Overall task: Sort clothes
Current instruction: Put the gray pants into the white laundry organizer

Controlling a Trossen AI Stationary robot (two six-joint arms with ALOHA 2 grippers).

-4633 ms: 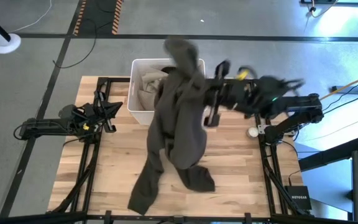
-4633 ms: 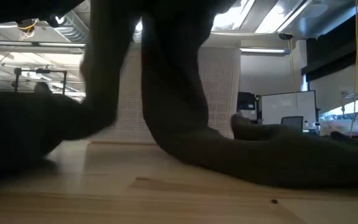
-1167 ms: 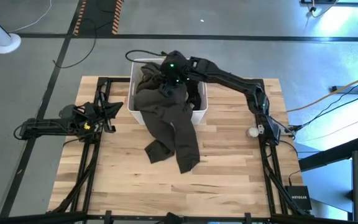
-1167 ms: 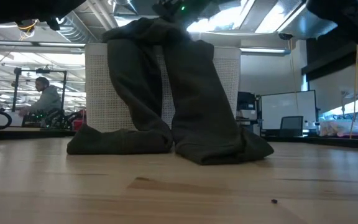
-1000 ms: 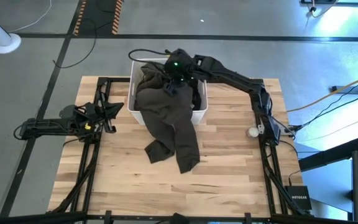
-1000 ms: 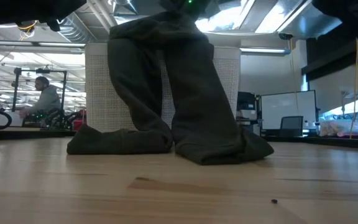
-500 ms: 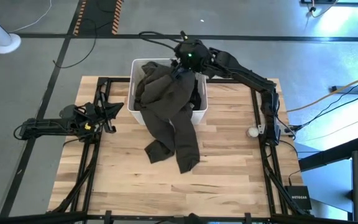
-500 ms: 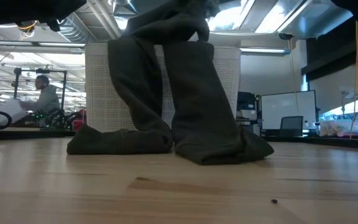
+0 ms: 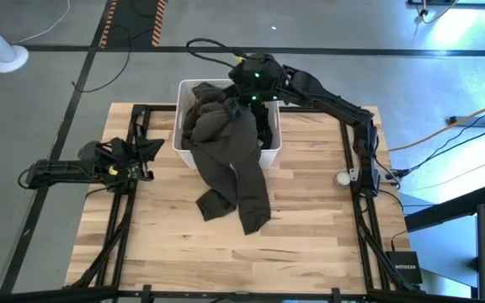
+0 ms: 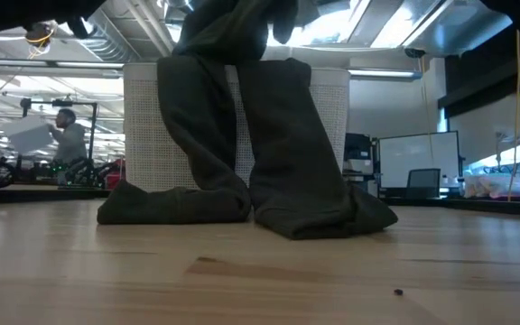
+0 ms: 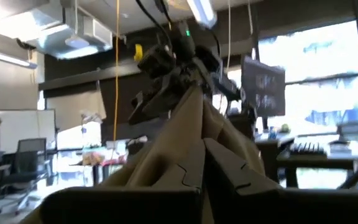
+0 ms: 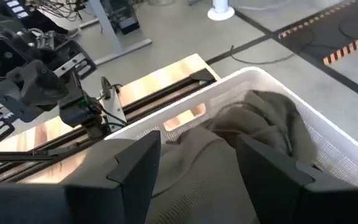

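Observation:
A dark olive-green garment (image 9: 230, 160) drapes from the white bin (image 9: 180, 145) over its near rim, and its two legs (image 10: 278, 208) lie on the table. My right gripper (image 9: 241, 97) hangs over the bin, part open around the garment's upper part. A beige-khaki garment (image 9: 194, 111) and a black one (image 9: 266, 130) lie inside the bin. At the table's left edge my left gripper (image 9: 146, 156) is shut on nothing. My right gripper holds a bunch of the olive garment's upper part (image 12: 197, 171) between its two fingers (image 12: 135, 168), which stand wide apart around the thick cloth. It comes from above, over the bin. Below it the garment hangs over the near rim, its leg ends resting on the table.
A small pale ball (image 9: 342, 178) lies by the right arm's base. Bare wood (image 9: 310, 244) stretches around the garment's legs. In the low view, a person (image 10: 66, 135) moves in the room behind the table.
My right gripper has gone down and toward the table's far edge with the garment's upper part. That part is now bunched lower over the bin. The legs on the table have moved closer to the bin.

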